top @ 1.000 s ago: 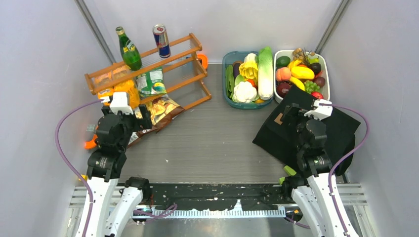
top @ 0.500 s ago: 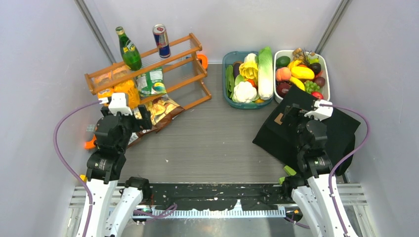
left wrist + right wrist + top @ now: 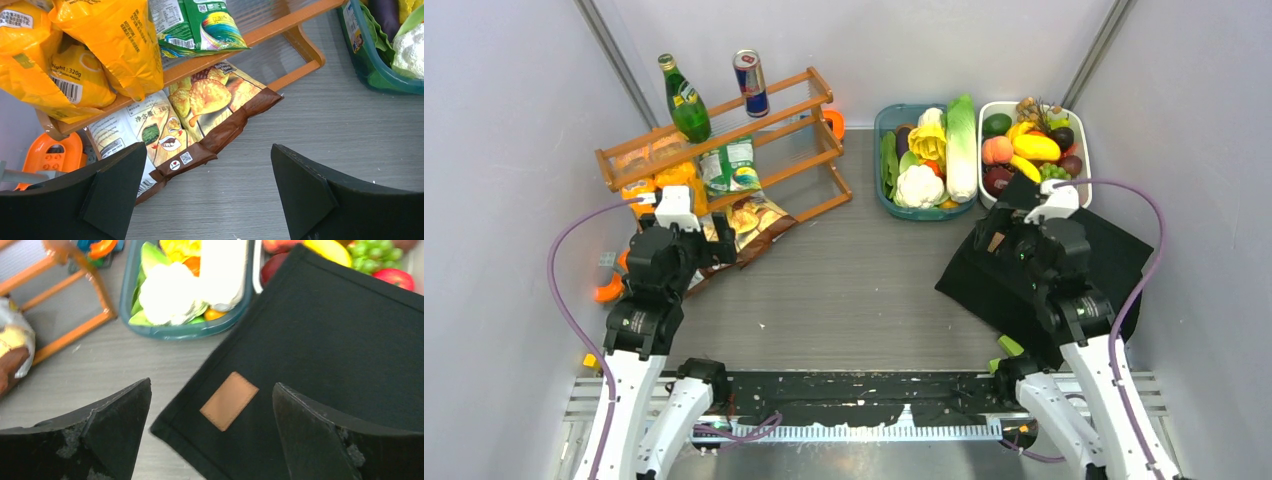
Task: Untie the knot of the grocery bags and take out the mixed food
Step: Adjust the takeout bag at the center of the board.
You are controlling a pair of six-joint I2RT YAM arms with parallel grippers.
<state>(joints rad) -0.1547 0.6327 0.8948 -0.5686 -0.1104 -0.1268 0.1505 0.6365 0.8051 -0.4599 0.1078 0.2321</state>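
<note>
On the right side of the grey table (image 3: 854,290) lies the tote (image 3: 1114,260), black and spread flat, with its far corner reaching the near rim of the fruit tub (image 3: 1084,170). Whether its top is tied cannot be told from any view.

Across the table, at the far left, a wooden rack (image 3: 774,118) stands tilted. Three yellow packs (image 3: 85,55) and a green packet (image 3: 200,25) rest on its shelf. A brown crisp pack (image 3: 200,115) lies on the table with its upper end tucked under the near rail of the rack.

Between the rack and the fruit tub sits a teal tub (image 3: 883,115), which holds a long pale cabbage (image 3: 961,150) and a cauliflower (image 3: 919,185) among other vegetables.

The left gripper (image 3: 207,147) hangs over the lower edge of the crisp pack. Its jaws are spread wide and nothing is between them. The right gripper (image 3: 212,385) hangs over the left corner of the tote, also with its jaws wide and empty. A tan patch (image 3: 229,401) on the tote shows between its fingers.

On the top rail of the rack stand a green bottle (image 3: 686,100) and a can (image 3: 750,83), both upright. An orange toy (image 3: 50,155) lies by the near left end of the rack.
</note>
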